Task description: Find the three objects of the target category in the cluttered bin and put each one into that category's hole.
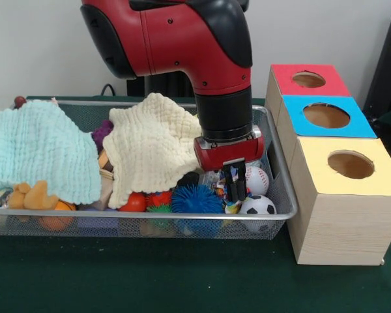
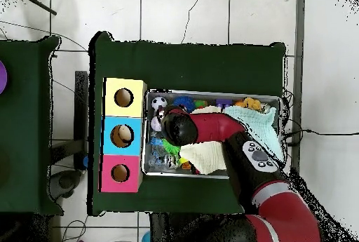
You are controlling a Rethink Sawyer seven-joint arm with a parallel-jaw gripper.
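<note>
- Soccer ball (image 1: 257,206) was judged light, smooth, likely to roll; best taken across its middle.
- Gripper (image 1: 235,188) fingers appeared nearly together, seemingly empty.

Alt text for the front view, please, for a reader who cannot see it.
A red and black robot arm reaches down into a wire mesh bin, its pincer low among balls beside a baseball and a soccer ball. Two cloths, pale green and cream, cover other toys. Right of the bin stand three wooden boxes with holes: red, blue, yellow.
</note>
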